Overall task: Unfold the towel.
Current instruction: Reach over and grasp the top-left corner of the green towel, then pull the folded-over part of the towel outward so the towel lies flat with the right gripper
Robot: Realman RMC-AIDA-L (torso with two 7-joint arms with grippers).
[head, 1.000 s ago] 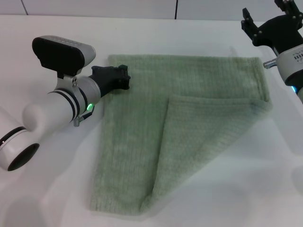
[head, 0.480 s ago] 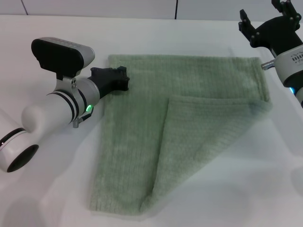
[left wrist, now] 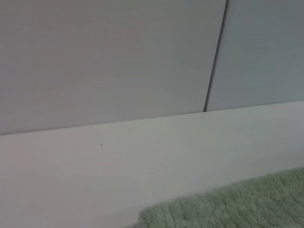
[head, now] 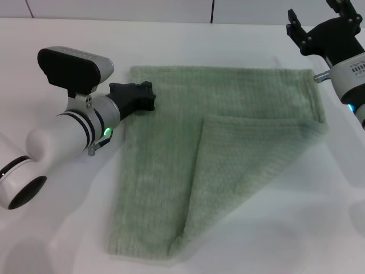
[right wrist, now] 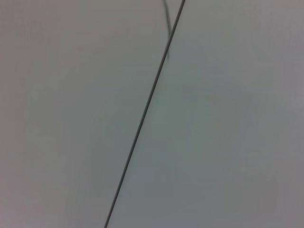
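A pale green towel point(head: 222, 154) lies centred on the white table point(head: 68, 240), its five o'clock corner folded inward; the left gripper point(head: 149, 95), grip unclear, at its ten o'clock corner, could drag it into bunches, while the right gripper point(head: 322, 20) hovers spread apart at two o'clock.

Surface point(head: 239, 40): plain white, matte, fills nearly the whole head view. Soft, diffuse light; only faint shadows on it.

Wall point(head: 114, 8): pale grey panels along the far edge of the surface, with a dark vertical seam point(head: 213, 10) between two panels.

Left wrist view: the same wall point(left wrist: 104, 57) and seam point(left wrist: 214, 57) meet the surface point(left wrist: 95, 175).

Right wrist view: grey wall point(right wrist: 228, 123), one seam point(right wrist: 142, 118) running slantwise.
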